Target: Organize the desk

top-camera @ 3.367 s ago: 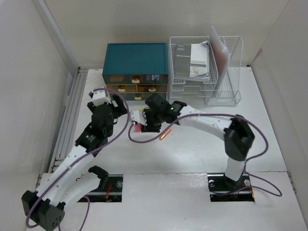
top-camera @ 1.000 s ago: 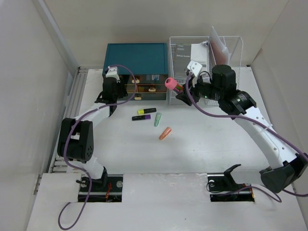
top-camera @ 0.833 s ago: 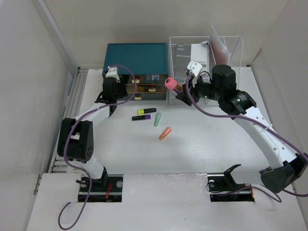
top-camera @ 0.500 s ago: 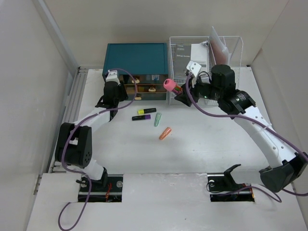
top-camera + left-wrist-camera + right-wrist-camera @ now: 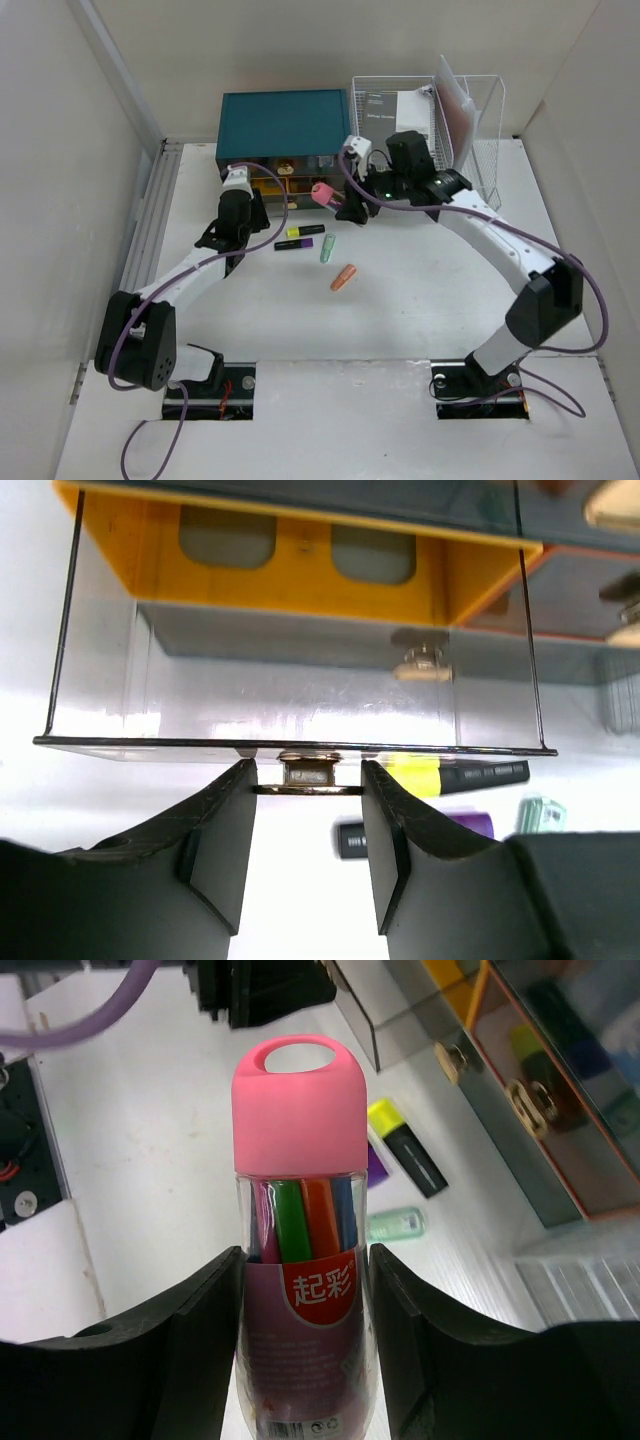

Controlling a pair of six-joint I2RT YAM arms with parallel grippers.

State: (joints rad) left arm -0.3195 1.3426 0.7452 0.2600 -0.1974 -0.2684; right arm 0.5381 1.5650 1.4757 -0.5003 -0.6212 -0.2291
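A clear jar of coloured markers (image 5: 298,1260) with a pink cap (image 5: 322,193) hangs above the table in front of the teal drawer cabinet (image 5: 283,122). My right gripper (image 5: 305,1350) is shut on the jar's body (image 5: 338,203). My left gripper (image 5: 307,820) is shut on the brass handle (image 5: 307,776) of the cabinet's lower left drawer (image 5: 300,695). This clear-fronted drawer is pulled out, and its orange inside shows nothing in it. In the top view the left gripper (image 5: 246,202) sits just in front of the cabinet.
On the table lie a yellow-and-black highlighter (image 5: 303,231), a purple-and-black one (image 5: 294,243), a green tube (image 5: 327,248) and an orange piece (image 5: 343,277). A wire paper tray (image 5: 400,180) with booklets stands to the right of the cabinet. Other drawers hold small items.
My left gripper has drawn back toward the near edge, pulling the drawer out. My right arm has carried the marker jar left, from the wire tray to the cabinet's front.
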